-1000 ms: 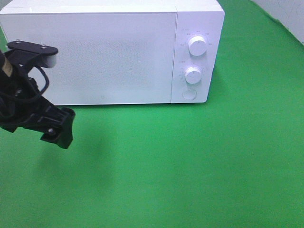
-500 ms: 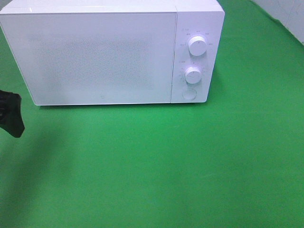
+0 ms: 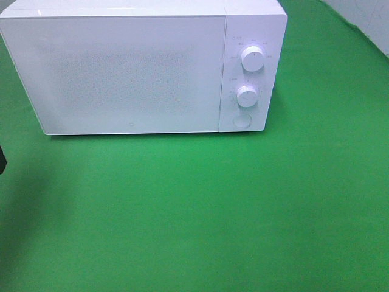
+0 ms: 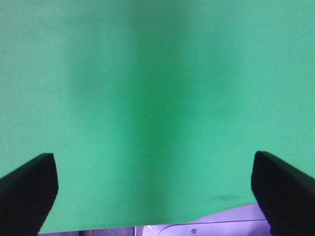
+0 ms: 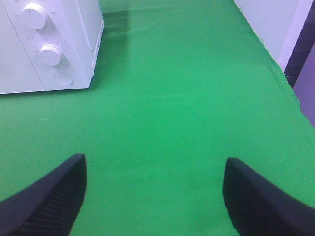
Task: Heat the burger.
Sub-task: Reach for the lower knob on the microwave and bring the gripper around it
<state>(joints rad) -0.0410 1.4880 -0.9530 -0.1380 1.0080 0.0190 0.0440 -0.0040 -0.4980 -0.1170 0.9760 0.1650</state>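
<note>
The burger is out of view in every frame. A white microwave [image 3: 130,73] stands at the back of the green cloth with its door shut; the right wrist view catches its control side [image 5: 74,44]. My left gripper [image 4: 152,164] is open over bare green cloth, holding nothing, and in the exterior high view only a black sliver of that arm [image 3: 2,161] shows at the left edge. My right gripper [image 5: 155,167] is also open and empty, over cloth to the microwave's right and nearer the front.
The microwave's panel carries two white knobs [image 3: 253,59] [image 3: 247,96] above a round button [image 3: 242,121]. The green cloth [image 3: 213,213] ends at the table's right edge [image 5: 290,93]. A pale surface [image 4: 211,223] shows past the cloth's edge in the left wrist view.
My left arm has pulled away leftward from in front of the microwave and has almost left the exterior high view. The microwave has not moved.
</note>
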